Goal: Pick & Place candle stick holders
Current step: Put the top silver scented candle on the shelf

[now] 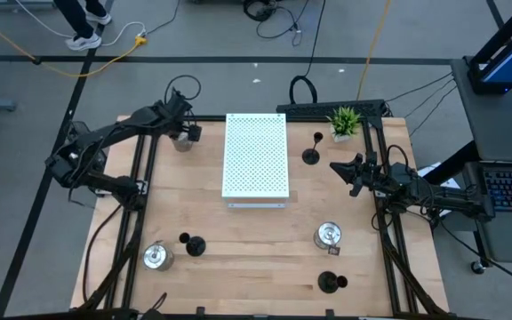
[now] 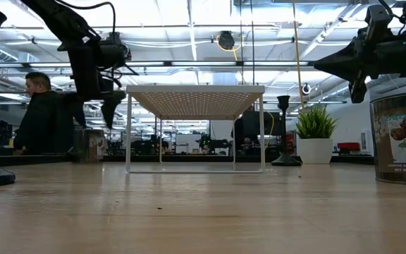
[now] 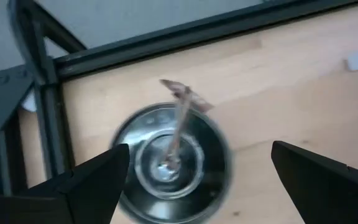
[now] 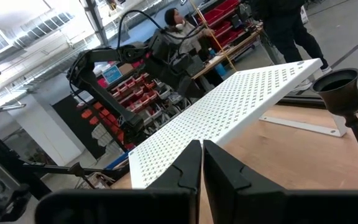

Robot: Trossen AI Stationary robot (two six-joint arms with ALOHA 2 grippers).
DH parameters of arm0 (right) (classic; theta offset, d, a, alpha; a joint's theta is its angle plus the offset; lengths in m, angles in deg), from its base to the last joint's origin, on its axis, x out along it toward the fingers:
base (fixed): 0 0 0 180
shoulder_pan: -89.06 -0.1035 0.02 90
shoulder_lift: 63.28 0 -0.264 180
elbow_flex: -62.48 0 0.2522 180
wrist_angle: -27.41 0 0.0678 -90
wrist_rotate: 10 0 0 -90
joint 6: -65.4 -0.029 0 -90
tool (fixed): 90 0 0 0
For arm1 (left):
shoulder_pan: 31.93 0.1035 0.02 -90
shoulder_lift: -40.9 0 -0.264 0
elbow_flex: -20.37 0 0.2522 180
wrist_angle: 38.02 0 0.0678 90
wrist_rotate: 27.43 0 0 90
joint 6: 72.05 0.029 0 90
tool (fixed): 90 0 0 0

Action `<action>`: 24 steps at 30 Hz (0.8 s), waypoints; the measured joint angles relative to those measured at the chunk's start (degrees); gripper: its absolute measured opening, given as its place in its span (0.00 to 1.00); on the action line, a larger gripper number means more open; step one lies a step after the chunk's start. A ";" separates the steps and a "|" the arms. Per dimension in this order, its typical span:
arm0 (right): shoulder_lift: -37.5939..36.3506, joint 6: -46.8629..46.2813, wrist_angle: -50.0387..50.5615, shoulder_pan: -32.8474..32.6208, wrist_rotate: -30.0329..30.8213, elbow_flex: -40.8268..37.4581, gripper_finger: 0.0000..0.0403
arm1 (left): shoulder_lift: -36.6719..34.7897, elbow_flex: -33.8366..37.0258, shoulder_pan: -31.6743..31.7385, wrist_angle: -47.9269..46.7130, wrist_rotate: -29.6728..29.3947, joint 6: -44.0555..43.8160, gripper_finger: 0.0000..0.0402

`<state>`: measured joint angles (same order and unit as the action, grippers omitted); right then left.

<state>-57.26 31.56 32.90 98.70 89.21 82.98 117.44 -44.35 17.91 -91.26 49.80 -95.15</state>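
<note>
Only one line of print, roughly "NET WT. 8 OZ", can be made out, on the pictured label of a container [image 2: 400, 137] right of the green potted plant [image 2: 315, 134] (its other wording is too small).

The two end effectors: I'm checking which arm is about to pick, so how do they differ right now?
The left end effector is open, fingers spread wide; the right end effector is shut, fingers together. The left hangs over a silver can at the table's far left corner; the right hovers right of the white perforated board, near a black candle holder. Neither holds anything.
</note>
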 joint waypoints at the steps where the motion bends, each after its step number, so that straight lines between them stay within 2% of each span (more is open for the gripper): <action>1: 0.00 0.00 0.00 0.02 0.00 0.00 0.02 | 0.04 0.01 0.16 -0.60 -0.20 0.00 1.00; 10: 0.00 -0.02 0.00 0.00 0.00 0.00 0.02 | 0.02 0.00 1.42 -1.60 -2.70 -0.20 1.00; 24: 0.00 0.00 0.00 0.01 -0.17 0.00 0.02 | 1.80 -0.02 1.92 -1.50 -1.88 -0.24 1.00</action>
<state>-57.26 31.56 32.90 98.71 89.03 82.98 119.23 -44.37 19.83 -92.76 47.92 -95.39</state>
